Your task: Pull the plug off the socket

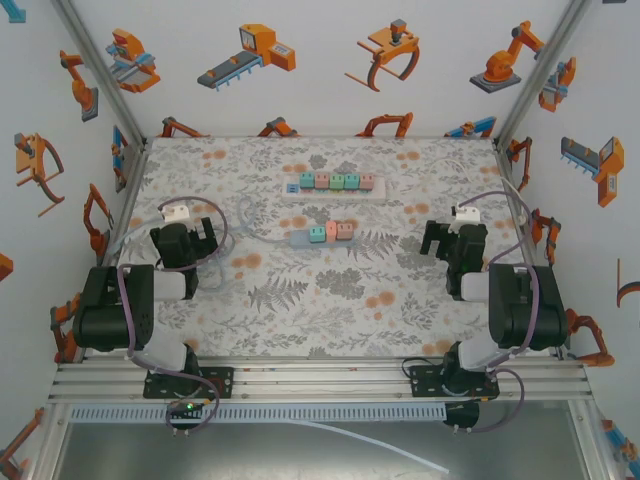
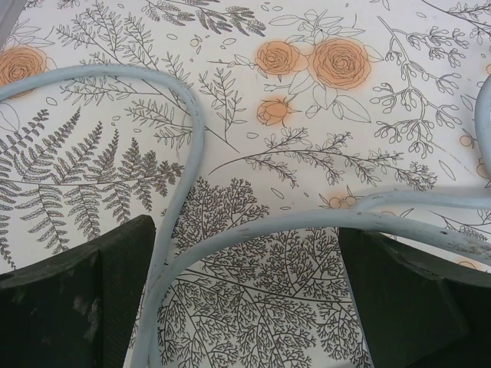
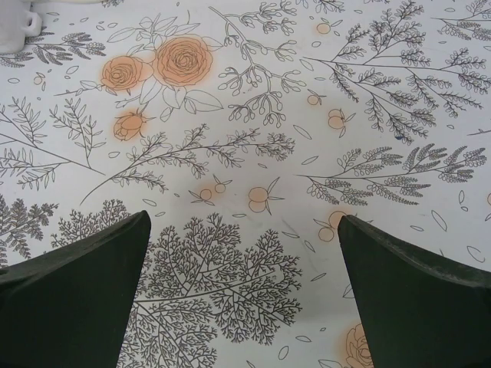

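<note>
Top external view, starting at the left of the frame: the left gripper (image 1: pixel 187 240) sits low over the floral tablecloth (image 1: pixel 330 310), aimed up the frame, well apart from the sockets. In the left wrist view its dark fingers (image 2: pixel 77 299) are spread wide at the bottom corners and hold nothing. A pale cable (image 2: pixel 192 146) loops across the cloth and passes through the gap between them, touching neither as far as I can tell. That slack lies there because the lead trails leftward from the strip, so this arm looks well placed to steady the lead or the strip rather than to pull.

At the centre of the overhead frame lies the nearer power strip (image 1: pixel 318 238), with three coloured plugs (image 1: pixel 330 232) seated in it side by side. Just above it sits a longer white strip (image 1: pixel 335 185) carrying a row of similar plugs. The task sentence does not say which plug is meant. None is out of its socket yet.

To the right of centre, the right gripper (image 1: pixel 447 240) faces the same way as the left one, well apart from both strips. Its wrist view shows the fingers (image 3: pixel 414 299) wide apart over bare cloth, gripping nothing. A white object (image 3: pixel 15 23) clips the upper left corner, too cropped to identify. Open jaws suit an approach: either arm must first reach a plug.
</note>
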Available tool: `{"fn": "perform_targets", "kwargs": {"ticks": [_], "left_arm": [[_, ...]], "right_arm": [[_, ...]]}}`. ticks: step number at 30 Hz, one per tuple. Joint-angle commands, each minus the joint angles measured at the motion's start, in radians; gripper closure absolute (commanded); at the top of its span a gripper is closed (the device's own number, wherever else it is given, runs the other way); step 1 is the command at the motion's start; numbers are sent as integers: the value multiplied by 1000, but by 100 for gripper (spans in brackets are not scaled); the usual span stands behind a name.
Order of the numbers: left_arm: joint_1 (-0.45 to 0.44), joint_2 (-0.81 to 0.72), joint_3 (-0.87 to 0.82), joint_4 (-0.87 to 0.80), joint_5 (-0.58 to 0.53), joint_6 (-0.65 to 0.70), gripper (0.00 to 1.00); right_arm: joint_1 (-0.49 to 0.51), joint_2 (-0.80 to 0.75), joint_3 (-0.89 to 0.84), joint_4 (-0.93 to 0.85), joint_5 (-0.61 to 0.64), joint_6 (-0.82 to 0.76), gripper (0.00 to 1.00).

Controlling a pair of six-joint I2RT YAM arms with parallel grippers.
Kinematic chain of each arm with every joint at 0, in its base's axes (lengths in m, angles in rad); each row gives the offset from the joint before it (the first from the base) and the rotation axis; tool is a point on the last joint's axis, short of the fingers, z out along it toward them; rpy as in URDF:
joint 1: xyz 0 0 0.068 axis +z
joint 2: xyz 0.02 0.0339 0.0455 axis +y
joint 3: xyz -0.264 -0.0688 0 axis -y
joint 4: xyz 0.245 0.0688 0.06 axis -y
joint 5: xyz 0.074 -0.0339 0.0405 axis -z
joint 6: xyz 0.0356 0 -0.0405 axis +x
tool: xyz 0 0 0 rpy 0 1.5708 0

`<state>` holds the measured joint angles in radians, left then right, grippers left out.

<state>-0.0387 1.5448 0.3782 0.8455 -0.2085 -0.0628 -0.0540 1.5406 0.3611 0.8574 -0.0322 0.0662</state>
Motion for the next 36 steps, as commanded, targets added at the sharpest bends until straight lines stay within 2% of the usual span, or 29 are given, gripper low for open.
{"fn": "perform_targets", "kwargs": {"ticks": [1, 17, 25, 28, 30, 32, 34, 36], "left_arm": [[-4, -3, 17, 17, 9, 1, 3], [-1, -3, 16, 17, 12, 0, 3], [-1, -4, 14, 18, 11, -1, 3], [-5, -11, 10, 33, 1, 1, 3], [-21, -90, 6, -35, -41, 4, 3], [-40, -212, 26, -184, -93, 0, 3], [-57, -355, 67, -370, -117, -52, 3], [-78, -490, 132, -575, -130, -171, 3]], "right_arm": [[8, 4, 24, 19, 28, -7, 1], [8, 4, 26, 15, 53, 6, 1], [8, -27, 10, 21, -5, -20, 1], [8, -60, -2, 18, 60, 7, 1], [10, -159, -2, -76, 75, 13, 1], [9, -293, 37, -286, 93, 69, 1], [9, -411, 114, -531, 94, 167, 1], [11, -486, 207, -759, 45, 276, 4]]}}
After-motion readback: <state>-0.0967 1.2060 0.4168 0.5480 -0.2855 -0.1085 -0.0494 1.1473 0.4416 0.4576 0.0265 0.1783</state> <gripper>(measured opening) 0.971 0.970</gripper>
